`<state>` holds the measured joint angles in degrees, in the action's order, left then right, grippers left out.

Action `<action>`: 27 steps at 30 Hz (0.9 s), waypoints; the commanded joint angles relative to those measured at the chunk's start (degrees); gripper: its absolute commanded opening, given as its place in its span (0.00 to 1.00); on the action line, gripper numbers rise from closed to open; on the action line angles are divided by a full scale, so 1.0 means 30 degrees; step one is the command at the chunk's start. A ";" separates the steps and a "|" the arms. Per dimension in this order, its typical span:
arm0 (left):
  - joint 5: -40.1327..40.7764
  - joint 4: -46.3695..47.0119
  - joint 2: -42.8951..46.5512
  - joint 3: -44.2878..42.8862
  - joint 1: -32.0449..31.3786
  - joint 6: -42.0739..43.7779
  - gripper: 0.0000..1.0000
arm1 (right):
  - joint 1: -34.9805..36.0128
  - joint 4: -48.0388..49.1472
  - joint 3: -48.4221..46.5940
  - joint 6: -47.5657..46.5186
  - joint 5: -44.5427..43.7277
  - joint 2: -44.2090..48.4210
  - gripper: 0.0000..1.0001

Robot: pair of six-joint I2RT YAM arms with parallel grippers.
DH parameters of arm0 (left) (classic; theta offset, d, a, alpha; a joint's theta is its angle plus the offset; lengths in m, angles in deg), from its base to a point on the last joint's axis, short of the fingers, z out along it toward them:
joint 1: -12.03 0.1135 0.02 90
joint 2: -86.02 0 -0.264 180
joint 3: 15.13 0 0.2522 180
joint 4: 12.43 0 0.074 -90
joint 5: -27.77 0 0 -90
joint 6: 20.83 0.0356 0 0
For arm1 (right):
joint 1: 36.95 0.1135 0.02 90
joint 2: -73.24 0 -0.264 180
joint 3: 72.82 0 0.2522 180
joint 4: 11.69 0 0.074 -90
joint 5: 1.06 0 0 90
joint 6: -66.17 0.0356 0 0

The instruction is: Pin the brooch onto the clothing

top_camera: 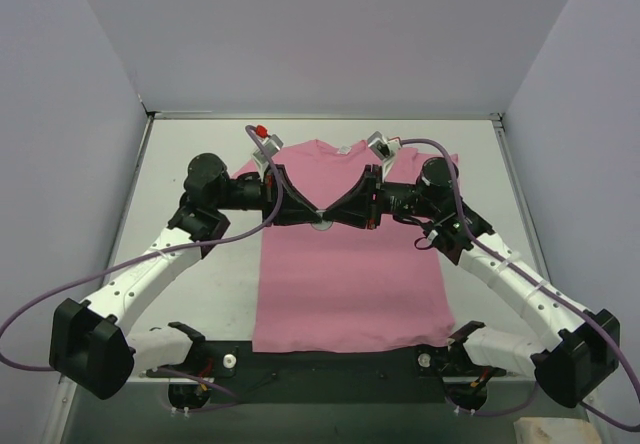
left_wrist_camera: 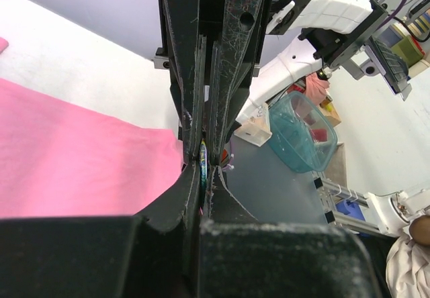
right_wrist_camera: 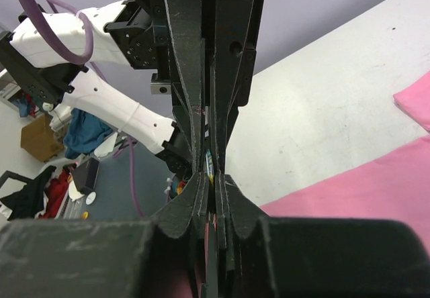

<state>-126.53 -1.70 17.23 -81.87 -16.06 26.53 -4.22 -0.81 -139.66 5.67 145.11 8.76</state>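
Both arms are folded in toward the middle, forearms aimed at each other, so the left claw (top_camera: 306, 210) and right claw (top_camera: 336, 210) meet pretty much tip to tip. Jaws on both are squeezed together, barely a sliver of gap in either wrist view.

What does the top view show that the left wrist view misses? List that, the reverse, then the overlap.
Top only: the whole T-shirt spread flat, both arms reaching in over its chest. Left wrist only: a teal bin beyond the table. Both: pink fabric, the left gripper and right gripper tip to tip, and probably the brooch, pinched where the shut fingertips meet.
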 commanded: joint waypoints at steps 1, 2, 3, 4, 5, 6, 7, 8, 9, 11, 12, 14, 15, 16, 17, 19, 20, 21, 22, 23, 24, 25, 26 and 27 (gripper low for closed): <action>-0.0190 0.0743 0.0607 -0.0683 -0.0039 0.0235 0.00 | -0.0012 0.0691 -0.0413 -0.0428 -0.0526 -0.0213 0.00; -0.0161 0.0627 0.0607 -0.0741 -0.0010 0.0294 0.00 | -0.0041 0.0663 -0.0383 -0.0457 -0.0614 -0.0155 0.00; -0.0103 0.0422 0.0665 -0.0771 -0.0038 0.0614 0.04 | -0.0041 0.0691 -0.0325 -0.0486 -0.0818 -0.0038 0.00; 0.0304 0.0043 0.0695 -0.1061 -0.0010 0.0936 0.07 | -0.0099 0.0692 -0.0237 -0.0515 -0.0965 0.0137 0.00; 0.0685 -0.1556 0.0753 -0.1354 -0.0009 0.1490 0.12 | -0.0187 0.0692 -0.0178 -0.0516 -0.1083 0.0197 0.00; 0.1124 -0.2616 0.0812 -0.1618 -0.0038 0.2859 0.28 | -0.0217 0.0721 -0.0091 -0.0516 -0.1258 0.0313 0.00; 0.1824 -0.3728 0.0957 -0.1911 -0.0010 0.3598 0.36 | -0.0333 0.0692 0.0055 -0.0516 -0.1579 0.0547 0.00; 0.3252 -0.5828 0.1017 -0.2581 -0.0009 0.4301 0.42 | -0.0392 0.0663 0.0143 -0.0545 -0.1843 0.0665 0.00; 0.3905 -0.6516 0.1076 -0.2790 -0.0009 0.5294 0.53 | -0.0451 0.0662 0.0260 -0.0545 -0.2077 0.0782 0.00; 0.5366 -0.7426 0.1280 -0.3113 -0.0009 0.5684 0.60 | -0.0539 0.0662 0.0583 -0.0574 -0.2956 0.1222 0.00; 0.5927 -0.7663 0.1484 -0.3173 -0.0009 0.5975 0.64 | -0.0568 0.0662 0.0700 -0.0603 -0.3278 0.1397 0.00; 0.7446 -0.8132 0.1720 -0.3261 -0.0038 0.6270 0.74 | -0.0743 0.0691 0.1167 -0.0662 -0.4303 0.1982 0.00; 0.7659 -0.8830 0.1837 -0.3290 -0.0039 0.6619 0.76 | -0.0773 0.0663 0.1315 -0.0633 -0.4828 0.2217 0.00; 0.7835 -0.9069 0.1867 -0.3290 -0.0039 0.6826 0.77 | -0.0803 0.0691 0.1461 -0.0662 -0.5298 0.2741 0.00; 0.7924 -0.9362 0.1867 -0.3349 -0.0039 0.6915 0.77 | -0.0803 0.0692 0.1782 -0.0691 -0.6318 0.3036 0.00; 0.8042 -0.9569 0.1780 -0.3378 -0.0039 0.7062 0.77 | -0.0832 0.0750 0.2135 -0.0692 -0.7494 0.3944 0.00; 0.7984 -0.9541 0.1721 -0.3378 -0.0097 0.7033 0.77 | -0.0861 0.0750 0.2543 -0.0546 -0.8776 0.4208 0.00; 0.7896 -0.9512 0.1605 -0.3436 -0.0097 0.7033 0.77 | -0.0861 0.0982 0.2721 -0.0487 -0.9195 0.4704 0.00; 0.7867 -0.9511 0.1545 -0.3408 -0.0126 0.7004 0.77 | -0.0890 0.1159 0.2955 -0.0428 -0.9489 0.4854 0.00; 0.7779 -0.9424 0.1487 -0.3379 -0.0184 0.7004 0.77 | -0.0891 0.1363 0.3102 -0.0370 -0.9550 0.5001 0.00; 0.7662 -0.9365 0.1283 -0.3407 -0.0185 0.6975 0.78 | -0.0920 0.1656 0.3219 -0.0398 -0.9348 0.5002 0.00; 0.7545 -0.9191 0.1223 -0.3408 -0.0185 0.6974 0.77 | -0.0920 0.1687 0.3163 -0.0398 -0.9171 0.4973 0.00; 0.7428 -0.9131 0.1049 -0.3437 -0.0214 0.6945 0.77 | -0.0920 0.1688 0.2959 -0.0369 -0.8561 0.4654 0.00; 0.7224 -0.9072 0.0931 -0.3553 -0.0243 0.6916 0.77 | -0.0920 0.1688 0.2841 -0.0369 -0.8177 0.4448 0.00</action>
<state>-104.36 -29.26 21.16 -89.69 -16.37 46.12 -6.61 -0.94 -130.37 4.79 120.26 23.33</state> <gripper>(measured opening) 0.774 0.059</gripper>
